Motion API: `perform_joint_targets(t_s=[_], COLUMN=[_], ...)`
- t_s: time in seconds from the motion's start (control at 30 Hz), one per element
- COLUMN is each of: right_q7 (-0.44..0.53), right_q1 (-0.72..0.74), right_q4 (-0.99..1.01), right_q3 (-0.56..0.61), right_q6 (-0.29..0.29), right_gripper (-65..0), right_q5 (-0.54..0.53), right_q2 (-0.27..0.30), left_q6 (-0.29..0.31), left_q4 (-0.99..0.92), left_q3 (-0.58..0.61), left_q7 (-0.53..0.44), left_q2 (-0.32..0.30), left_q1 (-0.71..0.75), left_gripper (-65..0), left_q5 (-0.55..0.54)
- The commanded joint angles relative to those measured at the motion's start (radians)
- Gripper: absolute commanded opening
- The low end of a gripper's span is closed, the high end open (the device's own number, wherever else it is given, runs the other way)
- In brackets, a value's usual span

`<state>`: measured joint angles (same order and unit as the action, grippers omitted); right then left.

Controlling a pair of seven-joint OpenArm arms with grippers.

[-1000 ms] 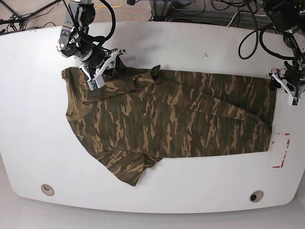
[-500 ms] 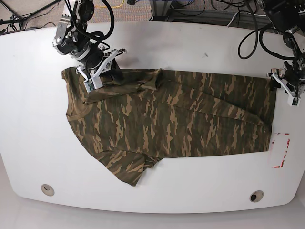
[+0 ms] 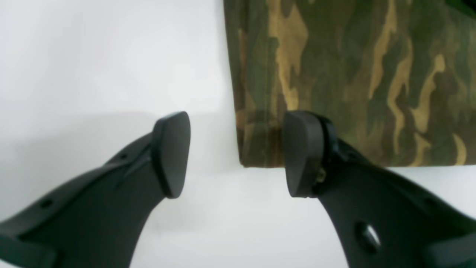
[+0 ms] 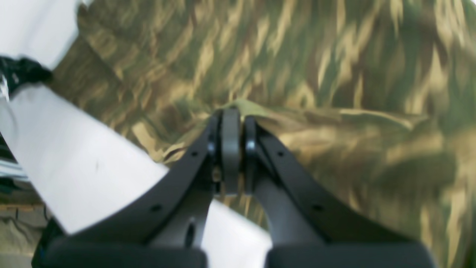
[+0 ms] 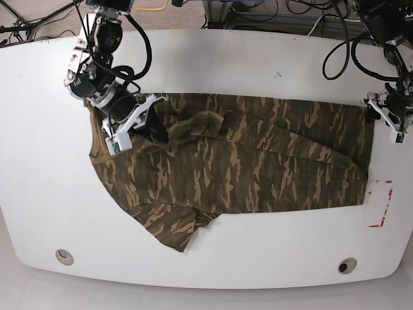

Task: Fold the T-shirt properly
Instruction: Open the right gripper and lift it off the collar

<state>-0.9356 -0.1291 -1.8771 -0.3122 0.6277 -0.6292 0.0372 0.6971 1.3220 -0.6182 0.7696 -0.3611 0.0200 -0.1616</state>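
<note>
The T-shirt (image 5: 239, 155) lies spread across the middle of the white table (image 5: 213, 58), collar end toward frame left, hem toward frame right in the base view. One short sleeve juts toward the lower centre of the frame.

Right arm: reaches in from the upper left of the base view, wrist bent down and outward over the shirt's shoulder area. The right gripper (image 5: 132, 132) has its jaws pressed together on a raised fold of camouflage cloth. The right wrist view confirms this: the two black fingers (image 4: 217, 149) meet at centre frame with a tan-green peak of fabric pinched between them, and the shirt beyond is motion-blurred.

Left arm: sits at the right edge of the base view, beside the hem. The left gripper (image 3: 236, 152) is spread wide, pads well apart. In the left wrist view the corner of the hem lies between the two pads, with bare table under the left-hand pad and cloth behind the right-hand one. The left-hand pad does not touch the cloth; whether the right-hand pad touches it I cannot tell.

Change from the earlier base frames: the right gripper has moved down and slightly leftward in frame, from the top edge of the shirt to a spot lower on the shoulder. The upper sleeve cloth has been drawn along with it and now bunches near the upper middle of the shirt. The left gripper and the hem end look unchanged.
</note>
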Motion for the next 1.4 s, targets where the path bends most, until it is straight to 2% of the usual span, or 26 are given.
perform_joint_targets(t_s=[0.0,0.23,0.83,1.17,1.37], right_q7=[0.022,0.022,0.023,0.023,0.023], right_q1=[0.046,0.145,0.3,0.306,0.266], right_q4=[0.046,0.165,0.302,0.331,0.322], right_q3=[0.0,0.002,0.006,0.005,0.002], right_q6=[0.002,0.004,0.004,0.004,0.004], right_gripper=[-65.0,-65.0,-65.0,-65.0,-60.1], right_q5=[-0.019,-0.019,-0.019,-0.019,-0.019], right_q2=[0.005,0.028,0.049,0.06,0.063], left_q6=[0.001,0.001,0.001,0.001,0.001], left_q4=[0.017,0.02,0.018,0.018,0.017], left_q3=[-0.004,-0.002,-0.002,-0.002,-0.002], left_q7=[-0.014,-0.014,-0.014,-0.014,-0.014], left_q2=[-0.025,-0.036,-0.036,-0.034,-0.034], left_q1=[-0.005,0.013,0.014,0.013,0.01], left_gripper=[-28.5,-28.5,-28.5,-28.5,-28.5], left_q5=[-0.011,-0.011,-0.011,-0.011,-0.011])
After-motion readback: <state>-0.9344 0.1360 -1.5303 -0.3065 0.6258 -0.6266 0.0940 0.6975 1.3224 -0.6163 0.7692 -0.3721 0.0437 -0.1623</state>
